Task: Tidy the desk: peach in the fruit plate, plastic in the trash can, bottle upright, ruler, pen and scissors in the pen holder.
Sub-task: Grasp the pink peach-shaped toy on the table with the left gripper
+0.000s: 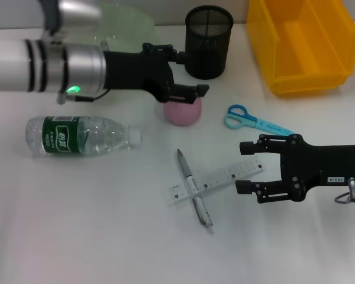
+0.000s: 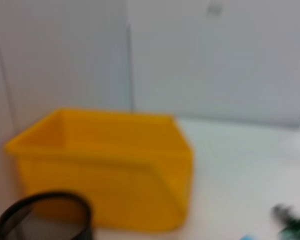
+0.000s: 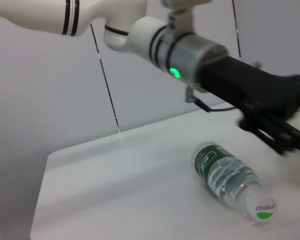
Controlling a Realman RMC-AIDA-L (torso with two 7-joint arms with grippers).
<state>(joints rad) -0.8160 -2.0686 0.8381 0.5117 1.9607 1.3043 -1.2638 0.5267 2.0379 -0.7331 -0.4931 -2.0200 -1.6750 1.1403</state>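
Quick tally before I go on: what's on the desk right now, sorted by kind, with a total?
Fruit: 1, peach
Drinks: 1, bottle lying on its side
Stationery: 3, ruler, pen, scissors
Containers: 3, pen holder, yellow bin, fruit plate
Total: 8

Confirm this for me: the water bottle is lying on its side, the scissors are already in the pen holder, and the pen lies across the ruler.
One part is wrong. The scissors are not in the pen holder; the head view shows them lying on the table beside the right pincer. The rest holds: the water bottle lies on its side, and the pen lies across the ruler.
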